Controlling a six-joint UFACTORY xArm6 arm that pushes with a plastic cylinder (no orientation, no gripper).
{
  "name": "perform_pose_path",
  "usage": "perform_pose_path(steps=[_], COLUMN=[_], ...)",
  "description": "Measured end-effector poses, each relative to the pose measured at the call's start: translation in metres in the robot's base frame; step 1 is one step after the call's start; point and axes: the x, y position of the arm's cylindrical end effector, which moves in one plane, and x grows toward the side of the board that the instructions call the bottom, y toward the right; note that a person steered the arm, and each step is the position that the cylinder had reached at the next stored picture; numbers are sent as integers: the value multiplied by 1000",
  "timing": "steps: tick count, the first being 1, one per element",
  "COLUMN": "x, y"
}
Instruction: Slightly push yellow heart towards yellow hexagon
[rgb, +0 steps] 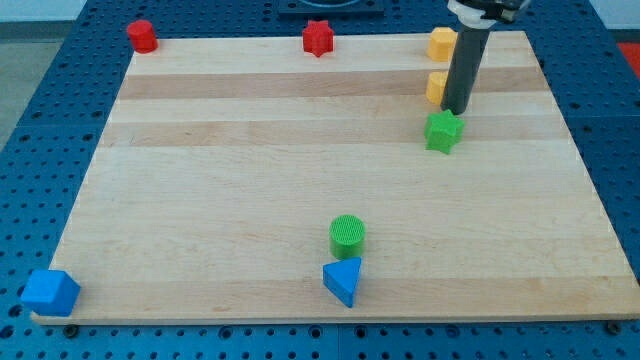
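A yellow block (436, 86), partly hidden behind my rod, lies at the view's upper right; its shape is hard to make out. A second yellow block (441, 43), blocky like a hexagon, sits above it at the board's top edge. My tip (455, 111) stands just right of and below the lower yellow block, close to it, and just behind a green star-like block (443, 131).
A red block (141, 35) sits at the top left corner and a red star-like block (317, 38) at the top middle. A green cylinder (347, 235) and a blue triangle (344, 280) are at the bottom middle. A blue block (50, 292) is at the bottom left corner.
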Motion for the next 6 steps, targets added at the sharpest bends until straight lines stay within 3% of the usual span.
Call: perform_pose_path(steps=[3, 6], x=[-14, -2], y=[0, 3])
